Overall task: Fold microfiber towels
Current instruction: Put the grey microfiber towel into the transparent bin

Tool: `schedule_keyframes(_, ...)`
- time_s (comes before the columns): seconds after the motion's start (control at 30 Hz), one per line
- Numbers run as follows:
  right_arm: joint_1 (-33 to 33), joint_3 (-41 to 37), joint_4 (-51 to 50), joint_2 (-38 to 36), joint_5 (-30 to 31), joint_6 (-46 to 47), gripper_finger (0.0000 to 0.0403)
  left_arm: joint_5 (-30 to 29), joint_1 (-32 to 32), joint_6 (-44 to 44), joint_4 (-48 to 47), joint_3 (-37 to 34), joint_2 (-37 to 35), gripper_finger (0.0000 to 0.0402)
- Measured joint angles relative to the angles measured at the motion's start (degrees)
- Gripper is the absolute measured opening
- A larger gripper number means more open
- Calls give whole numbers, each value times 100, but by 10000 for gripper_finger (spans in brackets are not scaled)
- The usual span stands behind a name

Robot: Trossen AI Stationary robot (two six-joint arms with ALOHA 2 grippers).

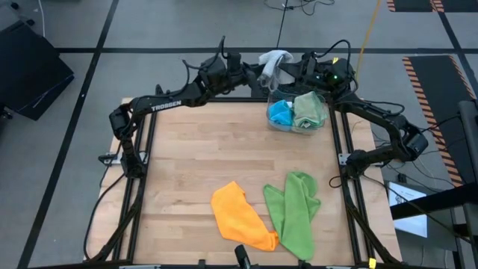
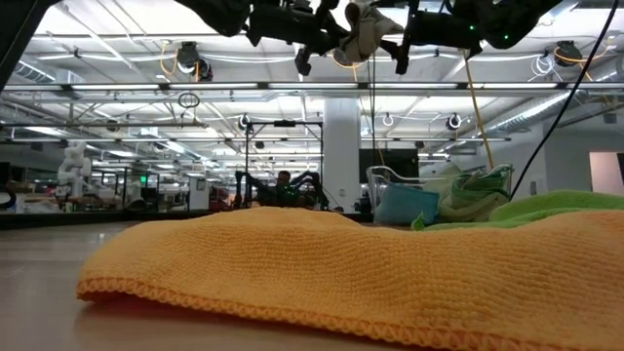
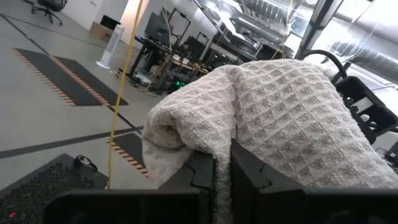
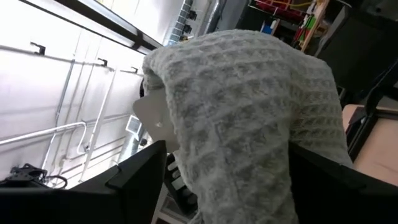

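A pale grey waffle-weave towel [image 1: 275, 61] hangs bunched in the air above the table's far edge, between my two grippers. My left gripper [image 3: 222, 183] is shut on it and comes in from the table's left. My right gripper [image 4: 230, 180] stands open, one finger on each side of the same bunch [image 4: 249, 112]. An orange towel [image 1: 239, 217] and a lime green towel [image 1: 295, 213] lie crumpled flat on the table near its front edge. A blue towel [image 1: 280, 113] and a sage green towel [image 1: 310, 108] sit in a clear bin. My left gripper pinches a fold of the grey towel [image 3: 221, 152] between its two fingers, which point about level toward the table's right. The towel bulges over the fingertips in several layers and is lifted clear of the table. Whether my right gripper touches the towel, I cannot tell.
The clear bin [image 1: 323, 125] stands at the table's far right. The wooden tabletop [image 1: 202, 149] lies bare in its middle and left. In the low view the orange towel [image 2: 341, 263] fills the foreground, with the bin [image 2: 439, 200] behind it.
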Motion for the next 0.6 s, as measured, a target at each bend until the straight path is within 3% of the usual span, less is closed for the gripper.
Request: schedule_keyframes(0.6,223,-2,-89,122,474,-29,286,-402,-336,1580,-148,2,-4,26)
